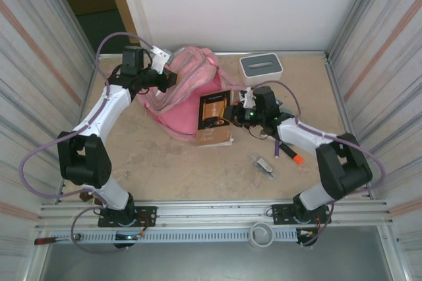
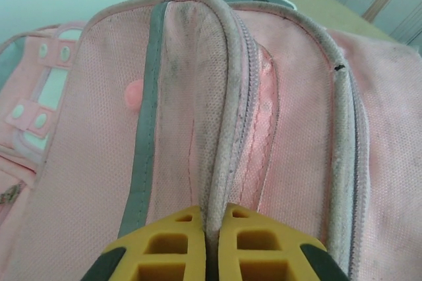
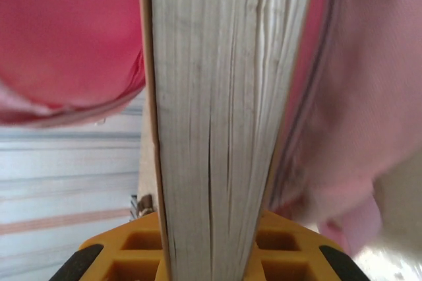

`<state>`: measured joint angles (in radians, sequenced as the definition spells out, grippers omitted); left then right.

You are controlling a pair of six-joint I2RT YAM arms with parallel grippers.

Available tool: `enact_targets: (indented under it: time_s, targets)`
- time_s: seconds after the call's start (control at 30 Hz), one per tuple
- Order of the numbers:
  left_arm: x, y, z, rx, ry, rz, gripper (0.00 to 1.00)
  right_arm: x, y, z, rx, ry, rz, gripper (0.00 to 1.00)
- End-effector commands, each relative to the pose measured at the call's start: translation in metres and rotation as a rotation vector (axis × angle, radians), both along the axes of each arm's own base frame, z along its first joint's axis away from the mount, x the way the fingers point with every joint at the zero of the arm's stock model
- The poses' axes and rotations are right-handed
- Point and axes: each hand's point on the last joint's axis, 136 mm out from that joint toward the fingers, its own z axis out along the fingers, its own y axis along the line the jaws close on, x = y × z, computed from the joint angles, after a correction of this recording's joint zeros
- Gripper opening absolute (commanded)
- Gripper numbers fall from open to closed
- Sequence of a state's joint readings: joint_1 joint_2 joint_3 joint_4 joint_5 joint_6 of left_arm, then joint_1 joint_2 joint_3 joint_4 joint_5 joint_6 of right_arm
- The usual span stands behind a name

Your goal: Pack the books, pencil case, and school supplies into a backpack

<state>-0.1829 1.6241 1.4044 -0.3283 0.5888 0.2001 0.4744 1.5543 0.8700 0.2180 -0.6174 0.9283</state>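
The large soft pink fabric backpack (image 1: 188,90) is pale pink woven mesh with grey piping and dark smudges along its seams — deeper pink in its folds. The thin brown paperback book (image 1: 215,111) bears a dark square with orange; its page edges are cream. The rectangular box (image 1: 261,66) is white, grey-topped. The slim marker (image 1: 291,155) is dark, orange-tipped.

Backpack (image 1: 188,90) and box (image 1: 260,66) crowd the back; table (image 1: 165,175) front open
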Motion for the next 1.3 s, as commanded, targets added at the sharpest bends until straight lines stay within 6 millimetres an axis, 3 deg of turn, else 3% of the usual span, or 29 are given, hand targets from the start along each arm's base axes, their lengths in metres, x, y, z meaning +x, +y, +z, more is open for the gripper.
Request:
enact_targets:
  time_s: [0.0,0.17,0.37,0.53,0.7,0.77,0.87,1.1,1.2,1.27]
  targets:
    - [-0.01,-0.011,0.059,-0.123,-0.148,-0.077,0.0,0.037,0.036,0.049,0.126,-0.121,-0.01,0.0]
    - [-0.009,-0.009,0.06,-0.125,-0.135,-0.077,0.0,0.095,0.075,0.041,0.19,-0.124,-0.122,0.0]
    - [-0.007,-0.01,0.06,-0.155,-0.112,-0.076,0.0,0.16,0.094,0.022,0.266,-0.146,-0.386,0.0]
    - [-0.006,-0.012,0.06,-0.182,-0.095,-0.073,0.0,0.185,0.112,0.007,0.251,-0.196,-0.547,0.06]
    - [-0.002,-0.011,0.058,-0.194,-0.082,-0.049,0.0,0.197,0.133,-0.008,0.131,-0.248,-0.593,0.3]
    - [0.002,-0.008,0.057,-0.194,-0.078,-0.025,0.0,0.194,0.137,-0.011,0.118,-0.235,-0.54,0.41]
    - [0.01,0.001,0.054,-0.197,-0.071,0.03,0.0,0.174,0.121,-0.007,0.054,-0.251,-0.485,0.54]
    - [0.019,0.029,0.035,-0.194,-0.044,0.115,0.0,0.097,0.073,0.018,0.013,-0.256,-0.307,0.61]
    - [0.008,0.034,0.016,-0.147,-0.032,0.113,0.02,0.065,0.036,0.01,-0.083,-0.237,-0.27,0.62]
    - [0.001,0.04,0.0,-0.104,-0.023,0.127,0.03,0.049,-0.002,-0.008,-0.204,-0.202,-0.28,0.63]
